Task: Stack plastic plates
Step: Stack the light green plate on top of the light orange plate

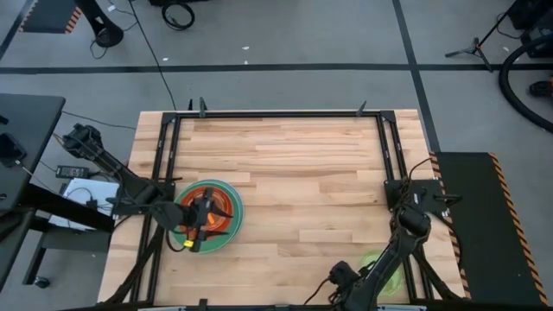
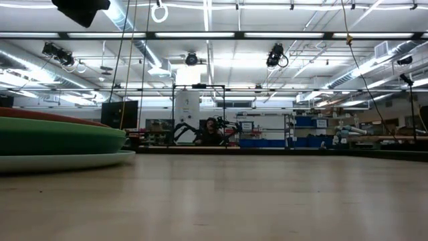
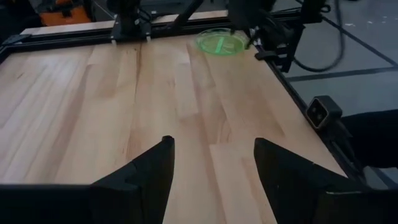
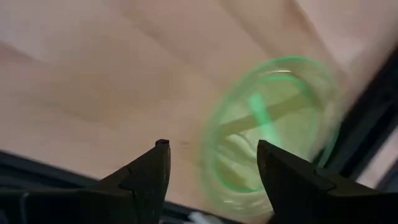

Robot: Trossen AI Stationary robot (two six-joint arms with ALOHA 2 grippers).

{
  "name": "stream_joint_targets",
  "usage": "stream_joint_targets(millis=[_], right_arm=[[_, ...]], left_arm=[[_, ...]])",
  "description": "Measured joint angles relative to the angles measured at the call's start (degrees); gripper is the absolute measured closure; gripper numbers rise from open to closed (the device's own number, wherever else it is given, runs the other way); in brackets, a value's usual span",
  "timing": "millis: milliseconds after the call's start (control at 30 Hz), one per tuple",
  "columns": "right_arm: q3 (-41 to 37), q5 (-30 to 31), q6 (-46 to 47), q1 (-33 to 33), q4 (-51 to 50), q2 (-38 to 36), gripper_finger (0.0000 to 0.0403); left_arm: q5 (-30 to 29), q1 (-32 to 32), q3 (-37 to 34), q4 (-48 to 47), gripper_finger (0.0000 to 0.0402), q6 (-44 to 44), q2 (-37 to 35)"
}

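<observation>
My left claw (image 1: 200, 226) hangs spread wide over the stack of round plastic plates (image 1: 207, 213), red-orange on green, at the wooden surface's (image 1: 294, 173) left. My right claw (image 4: 211, 180), open and empty, nears the small translucent lime plate (image 4: 273, 124) by the near right edge; I should straddle its rim squarely. Beyond lies a bright workshop.

1 plate stack (image 1: 207, 214), 1 loose lime plate (image 1: 380, 269), 2 arms, 1 table (image 1: 294, 164); stack's plate count unclear
</observation>
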Motion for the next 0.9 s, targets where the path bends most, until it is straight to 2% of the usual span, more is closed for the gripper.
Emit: stream_joint_targets(millis=[133,300,433,667,900], right_arm=[[-7.43,0.02,1.74,1.18,3.25,-4.97,0.0158],[-21.45,-0.13,6.82,2.27,17.18,-12.39,0.0158],[-30.03,-2.79,10.7,2.36,27.25,-14.49,0.0161],[-31.83,-3.89,11.11,2.28,30.13,-13.64,0.0194],[-31.82,-4.17,10.62,2.26,30.64,-13.56,0.0282]], left_arm=[[0.07,-1.17,0.0,-0.15,0.0175,-1.08,0.0],[0.02,-2.22,0.0,-0.16,0.0175,-1.79,0.0],[0.02,-2.24,0.0,-0.29,0.0175,-2.78,0.0],[0.02,-1.59,0.0,-0.72,0.0175,-2.79,0.0],[-0.02,0.27,0.0,-1.05,0.0175,-2.33,0.02]])
